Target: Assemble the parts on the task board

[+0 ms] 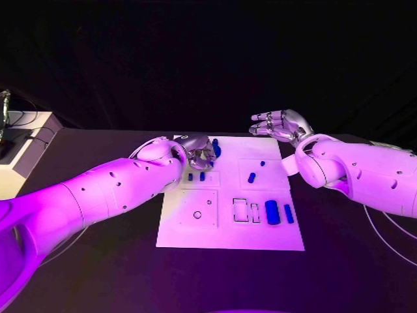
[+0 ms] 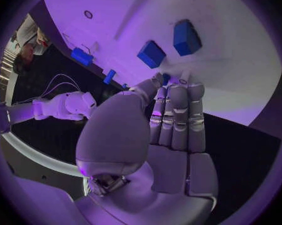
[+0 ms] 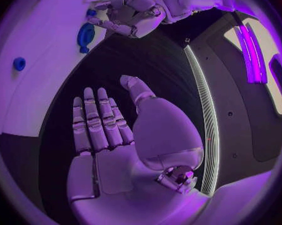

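Left hand (image 1: 197,151) at task board (image 1: 265,240) far edge

Both arms reaching in over the worktop (image 1: 96,274), the robot hands holding nothing.

The left arm (image 1: 86,195) is stretching in from the near left, its robot hand (image 1: 197,151) hanging palm down with fingers (image 2: 178,117) curled in and close together, tips pointing away from the body. The right arm (image 1: 368,173) is coming in from the right, its wrist bending to lift the right robot hand (image 1: 280,125), whose fingers (image 3: 93,122) are lying flat, thumb spreading aside.
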### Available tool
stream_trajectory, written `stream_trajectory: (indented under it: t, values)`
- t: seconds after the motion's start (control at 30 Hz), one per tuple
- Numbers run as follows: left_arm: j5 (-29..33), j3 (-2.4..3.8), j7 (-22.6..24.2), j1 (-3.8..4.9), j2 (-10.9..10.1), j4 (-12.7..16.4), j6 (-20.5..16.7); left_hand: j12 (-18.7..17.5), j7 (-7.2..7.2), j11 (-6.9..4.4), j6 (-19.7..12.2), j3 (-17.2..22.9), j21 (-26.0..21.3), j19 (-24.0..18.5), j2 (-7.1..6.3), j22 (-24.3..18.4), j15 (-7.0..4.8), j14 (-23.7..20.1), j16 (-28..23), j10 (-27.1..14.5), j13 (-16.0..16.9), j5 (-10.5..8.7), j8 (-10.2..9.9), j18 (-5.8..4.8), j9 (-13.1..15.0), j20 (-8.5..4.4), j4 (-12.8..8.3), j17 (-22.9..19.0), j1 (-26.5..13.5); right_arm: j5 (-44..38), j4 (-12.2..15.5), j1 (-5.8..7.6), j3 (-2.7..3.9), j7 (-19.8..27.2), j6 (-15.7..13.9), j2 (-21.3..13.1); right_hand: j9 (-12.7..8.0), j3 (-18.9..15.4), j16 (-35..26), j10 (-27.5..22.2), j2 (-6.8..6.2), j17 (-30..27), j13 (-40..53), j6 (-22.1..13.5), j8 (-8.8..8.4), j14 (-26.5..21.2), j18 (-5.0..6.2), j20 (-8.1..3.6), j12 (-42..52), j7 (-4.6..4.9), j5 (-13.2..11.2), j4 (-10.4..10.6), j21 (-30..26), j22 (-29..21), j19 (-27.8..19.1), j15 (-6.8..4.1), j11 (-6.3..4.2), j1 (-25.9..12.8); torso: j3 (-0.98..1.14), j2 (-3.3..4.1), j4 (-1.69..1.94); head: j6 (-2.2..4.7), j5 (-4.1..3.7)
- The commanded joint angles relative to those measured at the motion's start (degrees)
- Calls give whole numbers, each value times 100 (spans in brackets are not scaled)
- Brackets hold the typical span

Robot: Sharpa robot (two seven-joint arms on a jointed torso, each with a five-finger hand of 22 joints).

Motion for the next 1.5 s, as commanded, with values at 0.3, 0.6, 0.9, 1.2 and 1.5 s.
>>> stream_trajectory:
  t: [0.3,0.6,0.9,1.2,1.5]
  values:
    - [20,-5,-14,-1,61,-48,258,-17,46,-49,204,8,102,36,145,212,-30,31,33,279,5,-18,-22,41,1,-27,-54,-1,-11,-60,17,3,3,89,26,9,7,24,-34,32,-3,-6,-8,58,-13,12,-109,-1,-19,124,38,-5,-21,-6,-31,-10,0,-58,-2,-2,3,-21,-15]
    - [20,-14,-56,-1,65,-66,362,-9,72,-98,385,-33,175,42,252,224,-53,36,36,531,16,-17,-20,15,5,-53,-130,7,27,-60,22,4,3,89,27,8,7,24,-34,32,-3,-6,-8,58,-13,12,-109,-1,-19,124,38,-5,-21,-6,-31,-10,0,-58,-3,-7,11,-34,-30]
    - [24,-18,-68,-2,62,-56,264,-123,168,-109,438,-5,262,42,363,241,-64,44,32,721,26,-16,-22,7,2,-69,-265,23,109,-60,24,6,3,91,24,9,7,26,-34,36,-4,-6,-8,62,-14,16,-110,-3,-19,123,41,5,-20,-5,-21,-12,0,-65,-8,-4,9,-30,-26]
    - [158,-14,47,-7,-36,83,-78,-186,202,-117,515,144,498,133,392,278,-81,134,-11,849,22,-16,-27,5,-4,-84,-408,39,86,-60,24,7,3,95,25,12,7,26,-34,36,-4,-6,-8,62,-14,16,-110,-3,-19,123,41,5,-20,-5,-21,-12,0,-65,-11,-6,7,-8,-24]
    - [461,72,127,-9,-395,544,-278,-185,201,-123,536,180,594,179,372,289,-86,158,-22,864,22,-14,-26,6,-3,-78,-421,58,53,-60,27,7,3,95,24,-13,7,26,-34,36,-4,-6,-8,62,-14,16,-110,-3,-19,123,41,5,-20,-5,-21,-12,0,-65,-9,-22,23,-10,-29]
